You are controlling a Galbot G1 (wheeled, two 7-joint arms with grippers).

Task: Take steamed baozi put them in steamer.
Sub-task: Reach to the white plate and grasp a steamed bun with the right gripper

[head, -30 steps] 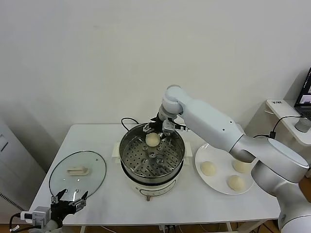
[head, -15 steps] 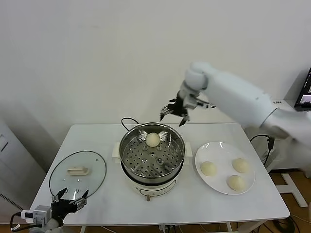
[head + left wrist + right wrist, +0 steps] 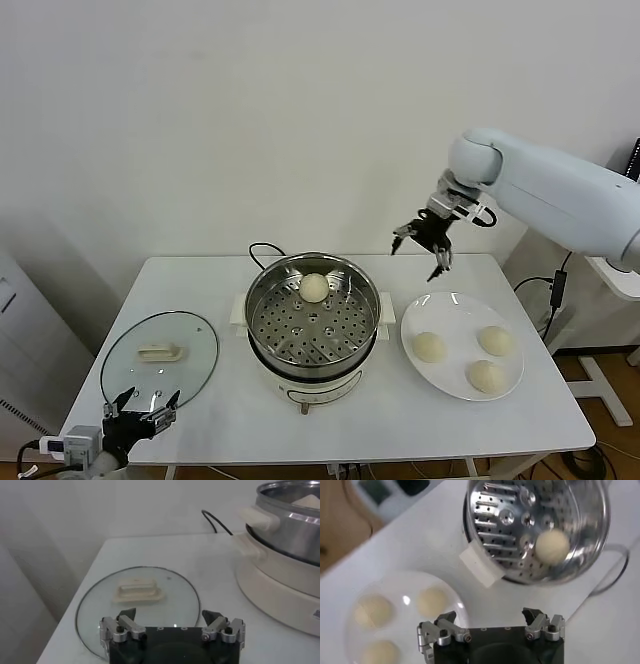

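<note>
Two end effectors: left (image 3: pixel 140 413) spread, low at counter's (image 3: pixel 200 400) near edge.
Plate (image 3: pixel 455 385): three baozi (image 3: pixel 429 347).
Steamer (image 3: pixel 313 325): one baozi (image 3: pixel 314 288) inside.
Right end effector (image 3: pixel 422 240): spread, empty, above the plate's far edge.

Steamer (image 3: pixel 313 330) blocks the desk's centre, lid (image 3: pixel 160 352) the front-left corner, plate (image 3: pixel 445 382) the right edge.

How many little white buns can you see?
4 small round cream-white dough buns: one sits inside the shiny steel steamer pot, and three lie on the flat white plate. None looks hidden.
</note>
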